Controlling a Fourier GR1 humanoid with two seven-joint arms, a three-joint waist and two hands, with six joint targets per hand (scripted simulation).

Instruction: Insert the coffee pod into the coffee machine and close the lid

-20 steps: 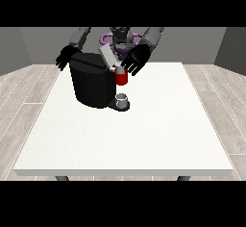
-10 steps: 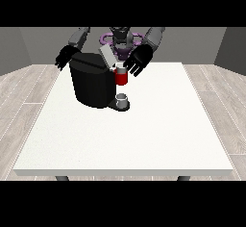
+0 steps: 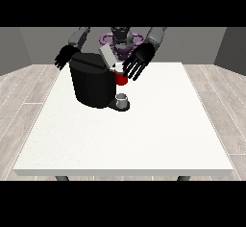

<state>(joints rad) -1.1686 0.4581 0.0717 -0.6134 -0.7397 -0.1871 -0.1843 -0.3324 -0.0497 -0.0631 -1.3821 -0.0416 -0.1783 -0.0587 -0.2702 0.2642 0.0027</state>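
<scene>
A black coffee machine stands on the white table at the far left of centre, its grey lid tilted up. A red thing at the machine sits under the raised lid, with a white top showing. On the machine's base stands a small grey cup. The hand at the view's right hovers just right of the red thing, fingers spread and pointing down toward it. The hand at the view's left hangs behind the machine's far left corner, fingers relaxed.
The robot's torso stands behind the table's far edge. Bare tabletop stretches in front of and to the right of the machine. Wood floor surrounds the table.
The hand at the view's right has opened its fingers beside the red thing at the machine. The other hand and the lid look the same.
</scene>
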